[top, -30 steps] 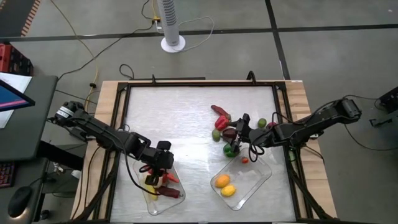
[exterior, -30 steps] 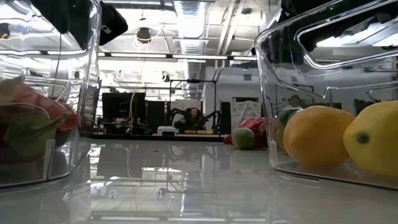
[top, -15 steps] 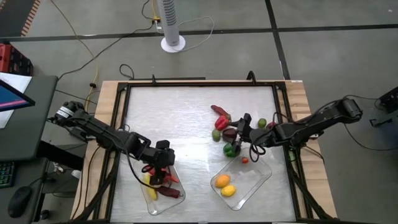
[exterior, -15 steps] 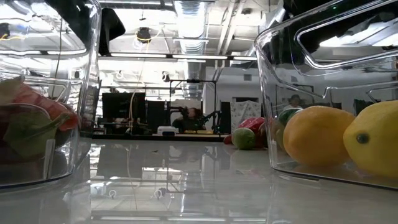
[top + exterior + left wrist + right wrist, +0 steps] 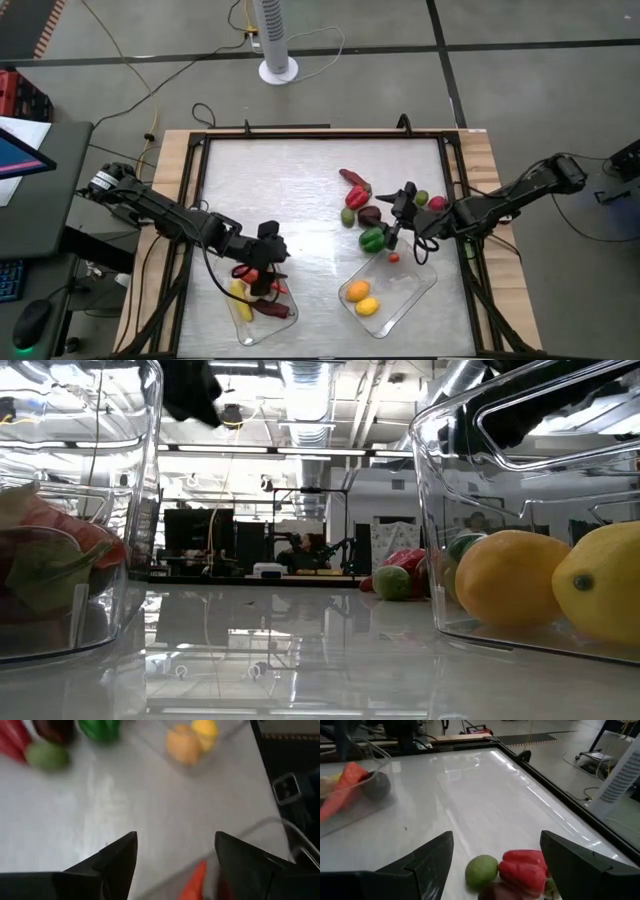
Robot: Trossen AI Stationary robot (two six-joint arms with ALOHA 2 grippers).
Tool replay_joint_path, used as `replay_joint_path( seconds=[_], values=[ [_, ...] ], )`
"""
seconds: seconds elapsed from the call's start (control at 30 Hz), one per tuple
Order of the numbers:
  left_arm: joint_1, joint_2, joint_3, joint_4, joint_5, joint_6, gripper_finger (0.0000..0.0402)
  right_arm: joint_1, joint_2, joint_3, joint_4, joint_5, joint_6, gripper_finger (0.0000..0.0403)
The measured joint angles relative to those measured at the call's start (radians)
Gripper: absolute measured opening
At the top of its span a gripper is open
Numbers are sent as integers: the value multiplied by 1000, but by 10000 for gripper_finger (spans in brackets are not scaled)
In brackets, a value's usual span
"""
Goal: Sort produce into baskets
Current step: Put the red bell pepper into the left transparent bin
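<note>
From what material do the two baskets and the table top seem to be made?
Right basket and left basket: most likely clear hard plastic with a glossy finish. In the low view the orange and yellow fruit show straight through the wall, and the rims catch highlights.

Table top: a pale, smooth, shiny sheet, perhaps laminate or brushed metal. It mirrors the ceiling lights in the low view; the pictures leave the exact material open.

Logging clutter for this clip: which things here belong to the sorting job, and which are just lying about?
Job: left basket, right basket, loose produce, orange, lemon, carrot.
Lying about: fan, cables, laptop.
</note>
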Motion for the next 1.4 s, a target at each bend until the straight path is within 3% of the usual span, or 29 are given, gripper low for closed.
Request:
replay_joint_path(
  seconds=[0.17, 0.4, 0.83, 1.1, 1.4],
  values=[
    [32, 7, 0, 37, -139, 37, 252, 18, -36, 0, -52, 20, 17, 324],
    [163, 84, 0, 92, -66, 52, 252, 14, -56, 0, -174, 40, 108, 324],
    [379, 244, 12, 282, 92, 161, 252, 14, -52, -18, -144, 49, 109, 324],
    [424, 366, 123, 288, 105, 257, 252, 14, -52, -18, -146, 49, 108, 324],
    [443, 402, 167, 293, 107, 390, 252, 14, -51, -18, -132, 49, 109, 324]
  ],
)
